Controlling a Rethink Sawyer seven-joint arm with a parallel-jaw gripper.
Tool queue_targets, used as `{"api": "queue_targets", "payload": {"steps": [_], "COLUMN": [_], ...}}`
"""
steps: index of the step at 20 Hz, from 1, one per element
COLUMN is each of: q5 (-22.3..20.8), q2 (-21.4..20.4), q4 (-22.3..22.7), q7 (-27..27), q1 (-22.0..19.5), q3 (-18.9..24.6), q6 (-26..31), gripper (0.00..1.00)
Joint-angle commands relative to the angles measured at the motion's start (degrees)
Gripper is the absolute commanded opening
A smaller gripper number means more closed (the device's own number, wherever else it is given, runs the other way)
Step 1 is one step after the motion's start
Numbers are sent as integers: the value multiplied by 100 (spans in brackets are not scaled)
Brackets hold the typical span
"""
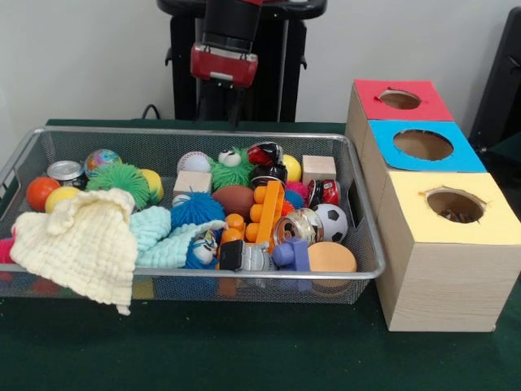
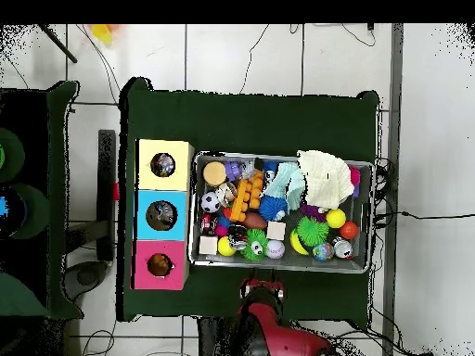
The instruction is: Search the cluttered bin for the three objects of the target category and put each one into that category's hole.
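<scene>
While your arm (image 1: 232, 32) hangs upright behind the bin's far rim, its red wrist block facing down, the pincer (image 1: 234, 110) sits above the desk (image 1: 244, 358) just outside the wire bin (image 1: 358, 273); it is wide open, its dark tips showing under the wrist.

Count three boxes beside the bin, each with one round hole: a red box (image 1: 431, 102) nearest the pincer's level, a blue box (image 1: 464, 155) next, and a yellow box (image 1: 488, 224) farthest from it.

Below the pincer, inside the bin, you have two wooden blocks (image 1: 318, 168), two cloths, one cream cloth (image 1: 77, 244) and one mint cloth (image 1: 155, 232), and many balls: a baseball (image 1: 193, 161) closest to the pincer, a brown football (image 1: 234, 199), a soccer ball (image 1: 331, 220), a blue spiky ball (image 1: 197, 210), and a green spiky ball (image 1: 122, 181). An orange stick toy (image 1: 269, 213) lies with its long axis running away from the pincer toward the bin's opposite rim.
</scene>
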Motion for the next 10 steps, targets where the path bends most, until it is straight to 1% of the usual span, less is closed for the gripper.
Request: {"api": "queue_targets", "payload": {"steps": [1, 3, 6, 7, 8, 10], "q5": [525, 663, 850, 923, 955, 1038], "q2": [-1303, -1861, -2438, -2543, -2578, -2569], "q4": [789, 855, 754, 692, 610, 456], "q7": [1318, 1435, 1314, 1220, 1127, 1030], "q1": [270, 196, 34, -52, -112, -142], "q3": [803, 1070, 1410, 1534, 1616, 1668], "q6": [1487, 1853, 2707, 3049, 3238, 3447], "gripper": [100, 100, 100, 100, 100, 100]}}
